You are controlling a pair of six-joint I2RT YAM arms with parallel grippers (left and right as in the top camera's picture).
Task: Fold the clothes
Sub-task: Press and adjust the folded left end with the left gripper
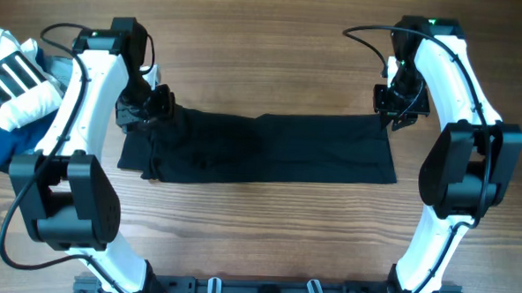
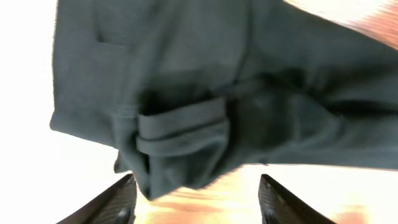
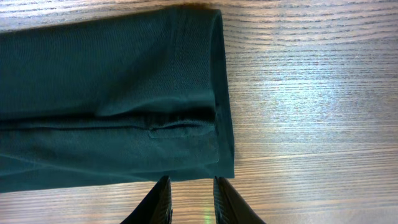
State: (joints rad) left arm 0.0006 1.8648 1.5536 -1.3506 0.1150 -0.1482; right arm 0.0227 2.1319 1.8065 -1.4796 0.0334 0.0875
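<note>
Overhead even & sharp, left wrist blurred, overexposed, table (image 3: pixel 311 93) glare

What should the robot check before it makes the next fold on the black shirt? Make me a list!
1. Shirt lies as a long strip on the table: ok.
2. Left end is smooth: not ok, it is bunched and wrinkled.
3. Left gripper is open and holds nothing: ok.
4. Right gripper is at the shirt's right edge and holds nothing: ok.
5. Pile of other clothes is apart from the shirt: ok.
6. Where the logo faces: cannot tell.
</note>
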